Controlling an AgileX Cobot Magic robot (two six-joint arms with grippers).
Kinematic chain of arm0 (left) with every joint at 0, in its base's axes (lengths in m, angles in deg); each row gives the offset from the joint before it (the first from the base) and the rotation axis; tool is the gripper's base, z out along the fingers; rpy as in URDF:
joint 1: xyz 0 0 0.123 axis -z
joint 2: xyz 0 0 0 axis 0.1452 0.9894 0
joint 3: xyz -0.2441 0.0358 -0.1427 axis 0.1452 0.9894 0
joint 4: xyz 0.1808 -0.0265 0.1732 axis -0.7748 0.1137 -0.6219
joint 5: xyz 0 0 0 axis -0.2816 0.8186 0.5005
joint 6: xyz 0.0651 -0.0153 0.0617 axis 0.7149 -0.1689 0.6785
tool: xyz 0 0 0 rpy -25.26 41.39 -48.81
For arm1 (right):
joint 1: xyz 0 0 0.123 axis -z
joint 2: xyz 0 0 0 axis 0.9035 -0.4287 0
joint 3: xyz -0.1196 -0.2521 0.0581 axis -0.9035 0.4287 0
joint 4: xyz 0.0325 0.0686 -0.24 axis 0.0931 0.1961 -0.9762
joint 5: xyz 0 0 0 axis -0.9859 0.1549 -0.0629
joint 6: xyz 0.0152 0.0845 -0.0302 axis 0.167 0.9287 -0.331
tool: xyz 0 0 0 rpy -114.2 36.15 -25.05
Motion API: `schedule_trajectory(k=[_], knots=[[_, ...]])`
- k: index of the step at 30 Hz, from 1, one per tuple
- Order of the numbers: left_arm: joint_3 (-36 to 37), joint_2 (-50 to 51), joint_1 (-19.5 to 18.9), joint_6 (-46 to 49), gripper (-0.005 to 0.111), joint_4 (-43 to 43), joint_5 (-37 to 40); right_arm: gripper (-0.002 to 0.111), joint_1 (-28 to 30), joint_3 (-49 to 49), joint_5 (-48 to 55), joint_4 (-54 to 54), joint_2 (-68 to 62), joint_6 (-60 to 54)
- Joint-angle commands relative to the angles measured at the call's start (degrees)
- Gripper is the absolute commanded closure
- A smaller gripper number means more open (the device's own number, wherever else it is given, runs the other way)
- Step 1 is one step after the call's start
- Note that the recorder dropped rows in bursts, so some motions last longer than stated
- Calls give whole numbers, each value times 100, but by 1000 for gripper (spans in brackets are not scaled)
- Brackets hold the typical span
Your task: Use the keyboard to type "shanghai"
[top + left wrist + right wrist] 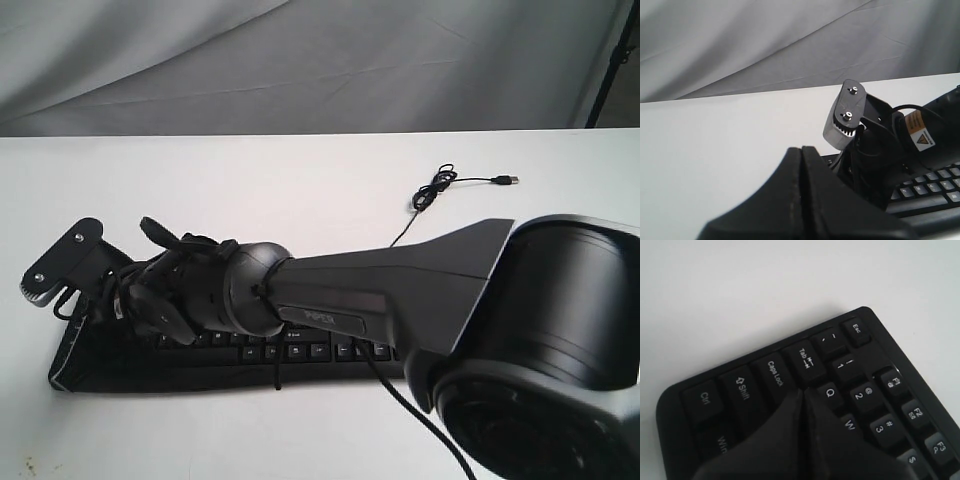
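Observation:
The black keyboard (300, 355) lies on the white table near its front edge, and my right arm (400, 285) reaches across it from the right and hides most of it. My right gripper (802, 391) is shut with nothing in it. Its tips hang low over the keyboard's (740, 387) left end, where Caps Lock, Tab and Q meet, and its fingers cover the keys behind. My left gripper (801, 150) is shut and empty above bare table beside the keyboard's (930, 187) left end. It faces the right wrist's grey camera mount (845, 117).
The keyboard's thin black cable (435, 188) loops over the table behind the arm and ends in a loose USB plug (510, 180). A grey cloth (300, 60) hangs behind the table. A dark stand (612, 65) is at the back right.

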Motion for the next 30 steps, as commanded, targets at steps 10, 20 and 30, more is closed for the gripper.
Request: schedule_trajectory(k=[10,20,30], knots=[[25,-20,20,-16,107,-27,-16,108,41,-42,-30,35,-25,-169],[25,-20,20,-16,107,-27,-16,108,77,72,82,14,444,-181],[25,-20,20,-16,107,-27,-16,108,544,2275,-294,-145,1880,-162]])
